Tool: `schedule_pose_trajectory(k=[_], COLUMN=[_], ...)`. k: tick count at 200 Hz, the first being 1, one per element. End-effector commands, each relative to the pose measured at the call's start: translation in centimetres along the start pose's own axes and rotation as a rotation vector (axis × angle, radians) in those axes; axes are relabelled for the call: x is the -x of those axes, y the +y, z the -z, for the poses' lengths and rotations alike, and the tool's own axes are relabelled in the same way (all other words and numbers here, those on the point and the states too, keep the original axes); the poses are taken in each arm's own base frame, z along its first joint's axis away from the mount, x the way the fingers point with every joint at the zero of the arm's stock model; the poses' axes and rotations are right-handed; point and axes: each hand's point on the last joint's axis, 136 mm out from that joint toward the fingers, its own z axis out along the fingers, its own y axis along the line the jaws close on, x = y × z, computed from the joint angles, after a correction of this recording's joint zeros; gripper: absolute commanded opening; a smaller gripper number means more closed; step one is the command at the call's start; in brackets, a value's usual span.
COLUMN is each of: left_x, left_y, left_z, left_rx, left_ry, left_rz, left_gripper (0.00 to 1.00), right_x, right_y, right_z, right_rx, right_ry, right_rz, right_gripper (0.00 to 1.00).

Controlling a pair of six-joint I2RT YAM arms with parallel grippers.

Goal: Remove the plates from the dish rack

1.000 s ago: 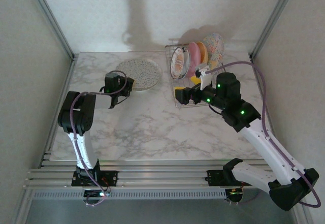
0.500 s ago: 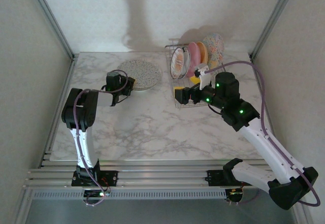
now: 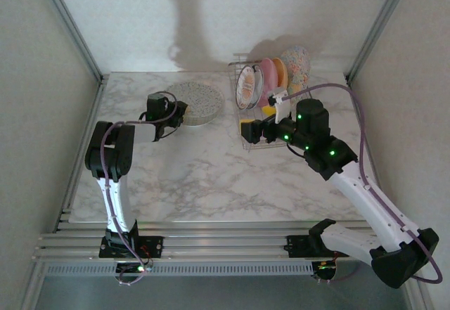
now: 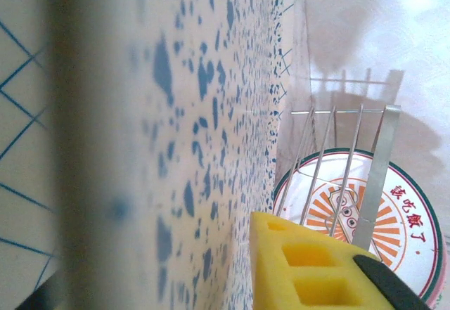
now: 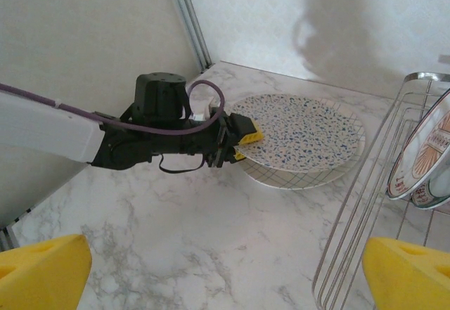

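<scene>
Where it meets speckled plate (image 3: 202, 98), left gripper (image 3: 181, 111) has reached farther.

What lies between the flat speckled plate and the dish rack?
Only bare marble table separates the speckled plate from the dish rack, as the top and right wrist views show.

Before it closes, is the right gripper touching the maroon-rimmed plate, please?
Apart. Right wrist view shows a gap between right gripper and maroon-rimmed plate.
</scene>
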Motion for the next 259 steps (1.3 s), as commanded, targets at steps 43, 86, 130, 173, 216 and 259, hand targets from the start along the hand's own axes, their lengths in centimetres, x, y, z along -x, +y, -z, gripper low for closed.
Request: schedule_pose_trajectory(k=[43, 86, 130, 173, 216, 259], left_x=[0.5, 0.8, 0.9, 1.2, 1.5, 1.8], left_y=[0.0, 0.4, 1.5, 2.2, 2.5, 2.7], left_z=[0.2, 0.6, 1.2, 1.7, 2.2, 3.2], left_rx=[0.084, 0.175, 0.266, 0.345, 0.393, 0.431], left_ry=[0.011, 0.003, 0.002, -0.007, -0.02, -0.05], left_rz=[-0.012, -0.021, -0.022, -0.037, -0.045, -0.048], left_gripper=[0.46, 0.64, 0.68, 0.69, 0.7, 0.71], right_x=[2.3, 2.2, 2.1, 2.2, 2.2, 2.4], right_y=[0.4, 0.4, 0.2, 0.3, 0.3, 0.2], right_z=[0.0, -0.3, -0.3, -0.1, 0.1, 0.3], right_rx=[0.001, 0.002, -0.006, -0.007, -0.01, -0.015], right_ry=[-0.058, -0.054, -0.052, -0.055, -0.057, -0.062], right_rz=[0.019, 0.012, 0.002, -0.002, -0.005, -0.005], right_gripper=[0.99, 0.99, 0.99, 0.99, 0.99, 0.99])
